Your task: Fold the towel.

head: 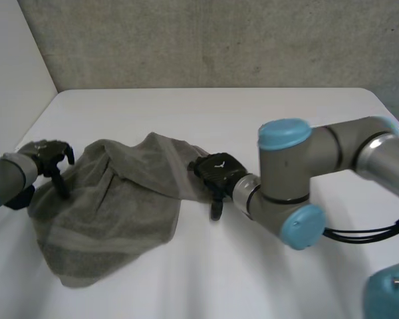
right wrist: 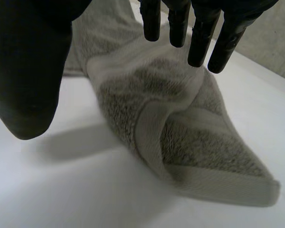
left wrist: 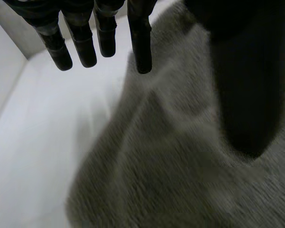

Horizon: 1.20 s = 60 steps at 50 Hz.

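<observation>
While left robot hand (head: 52,158) and right robot hand (head: 218,171) gape, towel (head: 113,206) lies rumpled.

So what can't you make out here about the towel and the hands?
Head view: the right hand covers the towel's end, so contact there is unclear.
Left wrist view: the left hand's thumb blocks part of the towel, which is blurred.
Right wrist view: its thumb hides what lies behind it.

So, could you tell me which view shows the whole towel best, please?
The head view: the towel lies crumpled, its outline almost whole. The left wrist view gives a stretch of its pile, the right wrist view a hemmed corner.
</observation>
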Available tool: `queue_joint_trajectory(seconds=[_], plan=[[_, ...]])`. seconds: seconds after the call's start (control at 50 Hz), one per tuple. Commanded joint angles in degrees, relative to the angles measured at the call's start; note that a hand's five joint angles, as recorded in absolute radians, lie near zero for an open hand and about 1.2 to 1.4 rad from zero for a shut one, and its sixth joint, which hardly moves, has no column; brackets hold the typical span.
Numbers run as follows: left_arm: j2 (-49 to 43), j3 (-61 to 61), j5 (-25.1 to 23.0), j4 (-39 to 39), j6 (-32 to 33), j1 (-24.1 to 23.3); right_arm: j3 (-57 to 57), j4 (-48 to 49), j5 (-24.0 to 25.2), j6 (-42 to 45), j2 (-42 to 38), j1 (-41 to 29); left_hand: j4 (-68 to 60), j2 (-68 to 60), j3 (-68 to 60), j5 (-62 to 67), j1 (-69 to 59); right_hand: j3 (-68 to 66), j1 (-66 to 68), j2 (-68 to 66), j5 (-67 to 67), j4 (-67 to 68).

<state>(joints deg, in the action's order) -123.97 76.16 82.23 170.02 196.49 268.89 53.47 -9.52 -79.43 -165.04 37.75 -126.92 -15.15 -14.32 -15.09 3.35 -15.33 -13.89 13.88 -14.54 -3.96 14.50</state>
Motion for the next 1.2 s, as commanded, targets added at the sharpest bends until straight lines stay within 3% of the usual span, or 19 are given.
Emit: queue_joint_trajectory(seconds=[0.02, 0.04, 0.06, 0.08, 0.1, 0.24, 0.32, 0.4, 0.54, 0.62, 0.78, 1.0, 1.12, 1.2], plan=[[8.99, 12.67, -8.82, 0.22, -0.05, 1.11, -4.34, 1.08, -3.98, 1.3, -4.35, -0.78, 3.09, 2.26, 3.03, -1.28, 3.26, -24.45, 24.46, -23.8, -24.38, 23.84], [9.01, 12.7, -8.84, 0.23, -0.05, 1.11, -4.69, 1.17, -3.8, 1.65, -4.44, -0.78, 3.09, 2.26, 3.03, -1.28, 3.26, -45.94, 45.95, -45.28, -45.86, 45.33], [11.45, 15.31, -10.93, 0.31, -0.05, 1.02, -4.69, 1.17, -3.8, 1.65, -4.44, -0.78, 3.09, 2.26, 3.03, -1.28, 3.26, -46.15, 46.16, -45.5, -46.08, 45.54], [11.47, 15.34, -10.95, 0.31, -0.05, 1.02, -4.69, 1.35, -3.71, 2.0, -4.27, -0.52, 3.09, 2.26, 3.03, -1.28, 3.26, -63.97, 63.98, -63.32, -63.9, 63.36], [13.74, 17.42, -12.61, 0.4, -0.05, 0.85, -4.61, 1.35, -3.8, 1.83, -3.74, -0.17, 3.25, 2.43, 3.19, -1.45, 3.43, -66.09, 66.1, -65.44, -66.01, 65.48], [22.27, 25.25, -17.71, 1.01, -0.05, -0.99, -1.71, 1.52, -3.8, 1.65, 2.77, 3.96, 3.42, 2.6, 3.36, -1.62, 3.6, -66.11, 66.12, -65.46, -66.04, 65.5], [22.9, 27.98, -19.12, 2.41, 0.12, -3.97, 0.84, 2.31, -3.89, 2.0, 7.06, 12.03, 3.42, 2.6, 3.36, -1.62, 3.6, -66.11, 66.12, -65.46, -66.04, 65.5], [22.99, 31.67, -19.04, 6.45, 0.56, -9.16, 1.9, 2.4, -4.06, 2.0, 8.39, 16.09, 3.26, 2.43, 3.2, -1.45, 3.43, -66.11, 66.12, -65.46, -66.04, 65.5], [21.94, 35.46, -18.34, 13.04, 0.56, -12.86, 6.98, 2.23, -3.62, 2.0, 9.97, 22.5, 2.75, 1.93, 2.69, -0.95, 2.93, -66.11, 66.12, -65.46, -66.04, 65.5], [20.0, 35.99, -17.63, 14.38, 0.65, -14.45, 9.88, 2.58, -3.54, 1.83, 11.2, 23.47, 2.41, 1.59, 2.36, -0.61, 2.59, -66.11, 66.12, -65.46, -66.04, 65.5], [15.53, 35.64, -10.43, 15.25, 3.1, -16.2, 15.96, 4.51, -1.95, 1.74, 14.37, 23.56, -0.27, -1.1, -0.33, 2.08, -0.1, -66.11, 66.12, -65.46, -66.04, 65.5], [12.7, 35.37, -9.02, 17.1, 6.89, -16.2, 21.05, 6.8, -0.9, 1.74, 17.88, 23.56, -3.98, -4.81, -4.04, 5.78, -3.8, -66.11, 66.12, -65.46, -66.04, 65.5], [13.58, 35.2, -8.93, 17.1, 6.63, -16.03, 22.37, 6.97, -0.81, 1.74, 18.32, 23.65, -13.06, -13.89, -13.12, 14.87, -12.89, -66.11, 66.12, -65.46, -66.04, 65.5], [13.76, 35.11, -9.02, 17.1, 6.45, -15.85, 22.82, 6.97, -0.72, 1.74, 18.67, 23.91, -27.64, -28.46, -27.7, 29.44, -27.46, -66.11, 66.12, -65.46, -66.04, 65.5]])
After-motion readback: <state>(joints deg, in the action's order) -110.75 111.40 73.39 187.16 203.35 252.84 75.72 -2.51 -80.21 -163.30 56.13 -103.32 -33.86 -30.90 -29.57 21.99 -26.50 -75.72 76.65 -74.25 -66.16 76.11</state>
